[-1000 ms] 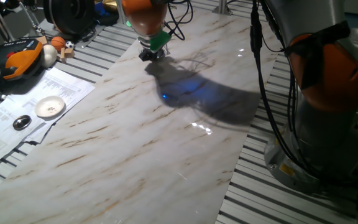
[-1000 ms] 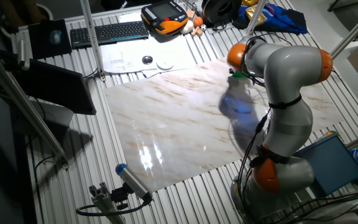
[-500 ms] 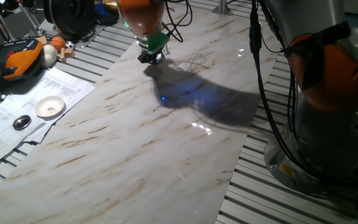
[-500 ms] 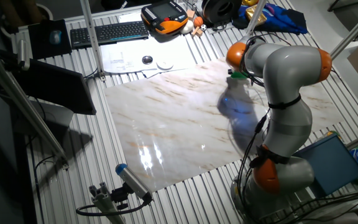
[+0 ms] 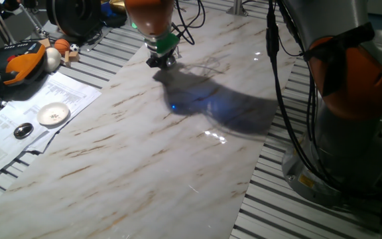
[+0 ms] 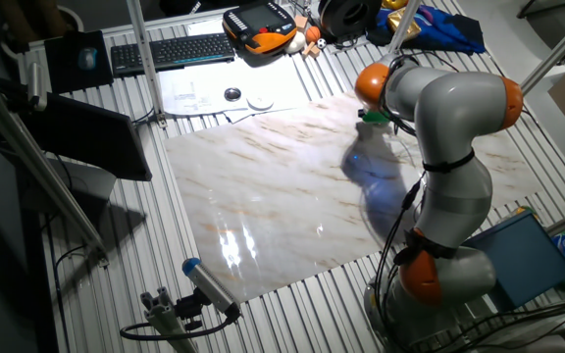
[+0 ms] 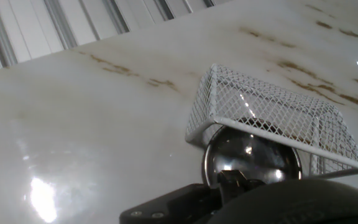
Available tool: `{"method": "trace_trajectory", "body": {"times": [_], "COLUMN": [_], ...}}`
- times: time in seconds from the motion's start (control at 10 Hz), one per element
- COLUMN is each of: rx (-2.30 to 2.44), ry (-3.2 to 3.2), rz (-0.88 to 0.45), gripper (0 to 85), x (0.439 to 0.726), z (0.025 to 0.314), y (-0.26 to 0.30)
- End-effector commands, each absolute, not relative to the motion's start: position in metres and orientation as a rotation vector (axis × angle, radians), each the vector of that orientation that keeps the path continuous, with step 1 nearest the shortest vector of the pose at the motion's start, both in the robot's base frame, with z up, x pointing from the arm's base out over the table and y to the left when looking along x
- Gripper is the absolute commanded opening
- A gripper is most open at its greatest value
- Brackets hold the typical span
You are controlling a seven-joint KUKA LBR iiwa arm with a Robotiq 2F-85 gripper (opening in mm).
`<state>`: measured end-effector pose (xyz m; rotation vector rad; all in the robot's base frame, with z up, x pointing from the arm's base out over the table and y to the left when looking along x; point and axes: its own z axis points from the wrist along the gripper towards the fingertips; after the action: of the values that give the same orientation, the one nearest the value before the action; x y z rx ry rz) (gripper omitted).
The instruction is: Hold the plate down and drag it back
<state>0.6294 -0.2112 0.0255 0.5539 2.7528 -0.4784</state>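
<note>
The gripper, its fingers shut, bears down at the far edge of the marble-patterned surface on the small shiny round metal plate, which lies against a white wire-mesh basket, evidently pinning it for dragging.

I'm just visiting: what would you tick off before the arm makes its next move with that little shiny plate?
1. End effector lined up on the plate: ok, the plate lies right at its tip in the hand view.
2. Pressing down on the plate: cannot tell, the contact is hidden.
3. Fingers open or shut: shut.
4. White wire mesh basket apart from the plate: not ok, it overlaps the plate's far edge.
5. Marble board smooth for sliding: ok.
</note>
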Motion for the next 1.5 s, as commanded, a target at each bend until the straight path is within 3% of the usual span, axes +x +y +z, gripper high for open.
{"method": "trace_trajectory", "body": {"times": [0.0, 1.4], "rx": [0.56, 0.725], "ry": [2.759, 2.84], "rz": [-0.469, -0.374], "gripper": [0.0, 0.0], "x": [0.63, 0.621], "z": [0.026, 0.026], "y": [-0.211, -0.175]}}
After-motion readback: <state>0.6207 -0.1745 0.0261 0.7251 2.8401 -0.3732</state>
